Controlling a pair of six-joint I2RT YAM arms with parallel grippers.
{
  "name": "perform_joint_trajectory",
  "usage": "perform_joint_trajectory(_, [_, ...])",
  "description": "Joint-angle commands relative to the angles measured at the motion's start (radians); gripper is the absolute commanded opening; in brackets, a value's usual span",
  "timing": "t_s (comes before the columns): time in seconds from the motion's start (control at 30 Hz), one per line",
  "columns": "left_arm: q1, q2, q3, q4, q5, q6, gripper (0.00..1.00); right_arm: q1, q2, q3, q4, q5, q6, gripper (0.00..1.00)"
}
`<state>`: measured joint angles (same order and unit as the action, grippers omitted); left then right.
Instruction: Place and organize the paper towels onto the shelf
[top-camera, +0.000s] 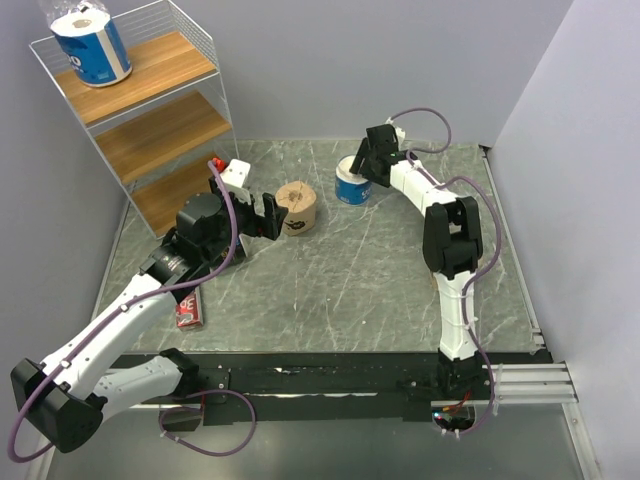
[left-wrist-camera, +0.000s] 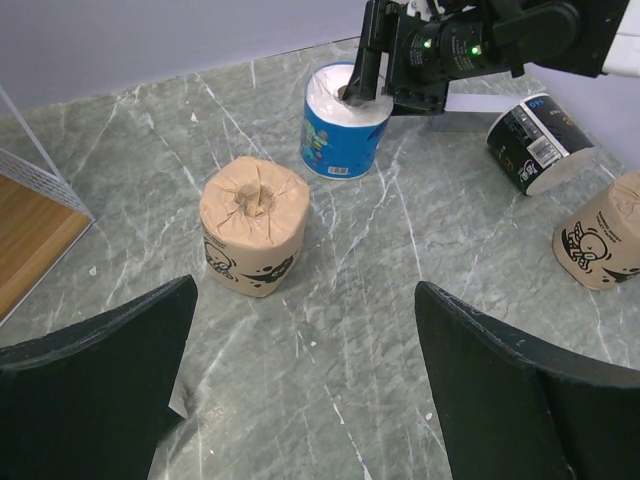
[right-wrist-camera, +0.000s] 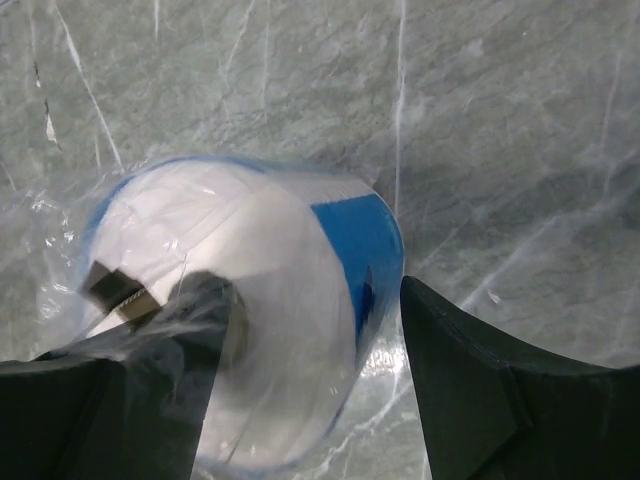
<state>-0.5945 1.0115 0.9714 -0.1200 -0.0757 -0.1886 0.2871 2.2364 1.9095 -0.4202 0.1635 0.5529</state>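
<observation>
**While One Roll Sits Shelved, Both Pincers Gape**

From above, a blue-wrapped roll (top-camera: 92, 45) stands on the shelf's (top-camera: 150, 120) top board. The left arm (top-camera: 130, 310) is stretched forward, and the right arm (top-camera: 450, 240) is bent, reaching far.

Left wrist: the left pincer (left-wrist-camera: 305, 390) is held apart before a tan roll (left-wrist-camera: 253, 225) printed with a black cartoon.

Right wrist: the right pincer (right-wrist-camera: 315, 390) is spread astride the wall of a second blue-wrapped roll (right-wrist-camera: 270, 270) on the tabletop (right-wrist-camera: 500, 150).

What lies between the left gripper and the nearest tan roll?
Only bare tabletop separates the left gripper from the tan roll, per the left wrist view.
</observation>
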Motion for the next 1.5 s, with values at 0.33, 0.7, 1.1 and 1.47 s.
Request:
perform_joint_trajectory(0.33, [-0.001, 0.001, 0.044, 0.022, -0.019, 0.005, 0.97, 0.017, -0.099, -0.076, 0.049, 0.004, -0.001, 0.51])
perform_joint_trajectory(0.7, [-0.001, -0.001, 0.036, 0.022, -0.068, 0.005, 0.96, 0.138, -0.475, -0.512, 0.043, 0.004, -0.082, 0.43])
perform_joint_trajectory(1.1, [-0.013, 0.021, 0.032, 0.017, -0.064, 0.020, 0.97, 0.443, -0.776, -0.922, 0.227, -0.107, -0.019, 0.43])
perform_joint_trajectory(1.47, [-0.126, 0.056, 0.024, -0.010, -0.122, 0.093, 0.96, 0.511, -0.866, -0.876, 0.133, -0.064, -0.067, 0.72])
